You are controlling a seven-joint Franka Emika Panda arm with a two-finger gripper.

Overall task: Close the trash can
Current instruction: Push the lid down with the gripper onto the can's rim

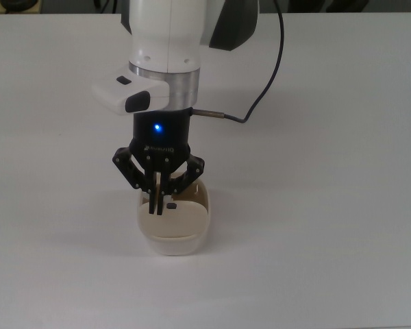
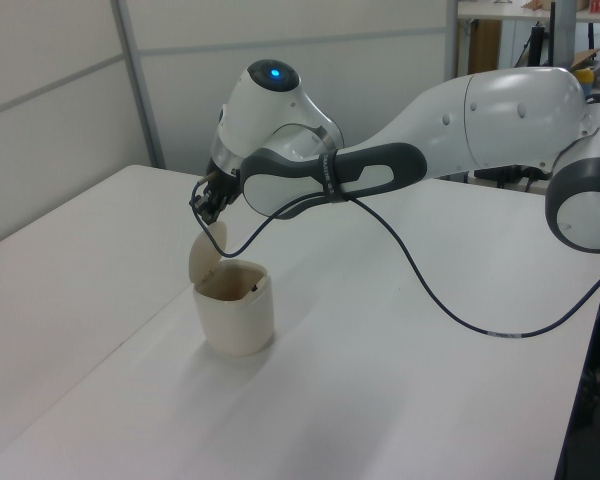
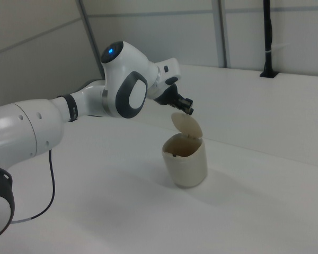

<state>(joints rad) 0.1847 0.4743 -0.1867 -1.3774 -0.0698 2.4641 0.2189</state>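
A plain white counter (image 2: 400, 330) fills the scene, backed by pale wall panels, with nothing on it near the work but 1 small bin. Over it reaches the white Panda arm (image 2: 500, 110), a black cable (image 2: 430, 295) drooping from its wrist.

The trash can (image 2: 234, 312) is the landmark: a cream, rounded bin standing upright on the counter, its mouth uncovered. Its hinged lid (image 2: 207, 255) stands raised, near vertical, on the rim at the left view's left; in the right view the same lid (image 3: 187, 126) rises on the rim's far side. So the can is not yet closed.

The hand (image 1: 158, 203) hangs directly above the trash can's hinge side, at the top edge of the lid, its fingers drawn in narrow, almost together, gripping nothing. In the left view the hand (image 2: 209, 201) sits just above the lid's upper edge; whether it touches is not clear.

The deciding relation: the lid's free edge lies right beneath the fingertips, and the open mouth lies beyond it, away from the hinge. My judgement is that a push down and across toward the mouth would swing the lid shut.
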